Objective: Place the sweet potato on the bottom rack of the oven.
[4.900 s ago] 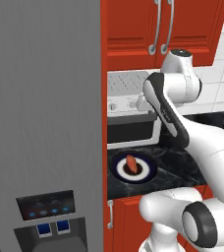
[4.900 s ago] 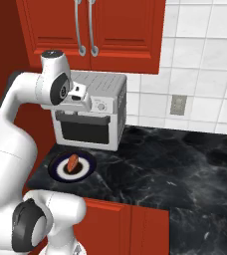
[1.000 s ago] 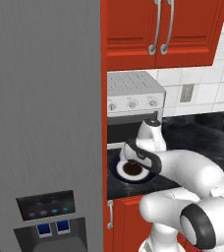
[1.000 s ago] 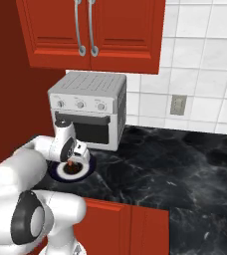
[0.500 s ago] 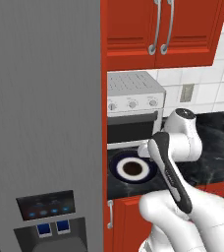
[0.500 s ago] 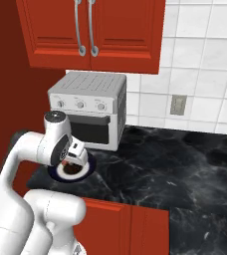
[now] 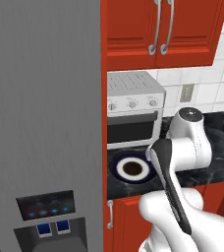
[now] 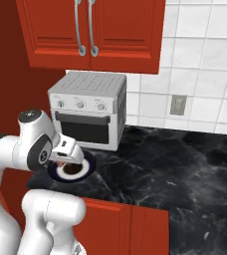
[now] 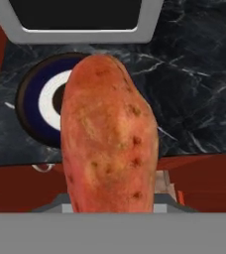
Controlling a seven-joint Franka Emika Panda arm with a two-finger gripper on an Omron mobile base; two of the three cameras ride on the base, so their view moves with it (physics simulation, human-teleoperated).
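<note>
The sweet potato (image 9: 110, 134), which lay on the plate (image 7: 119, 173) a few seconds ago, now lies roughly level in the jaws, which are clamped on its near end (fingertips showing on either side of it). The plate sits bare on the black table (image 8: 175, 159), before the small grey countertop oven (image 8: 88, 107). The gripper (image 8: 65, 155) has risen just above the plate. Pickup thus appears complete; the wall oven and its bottom rack remain to be reached, probably by driving the base.
</note>
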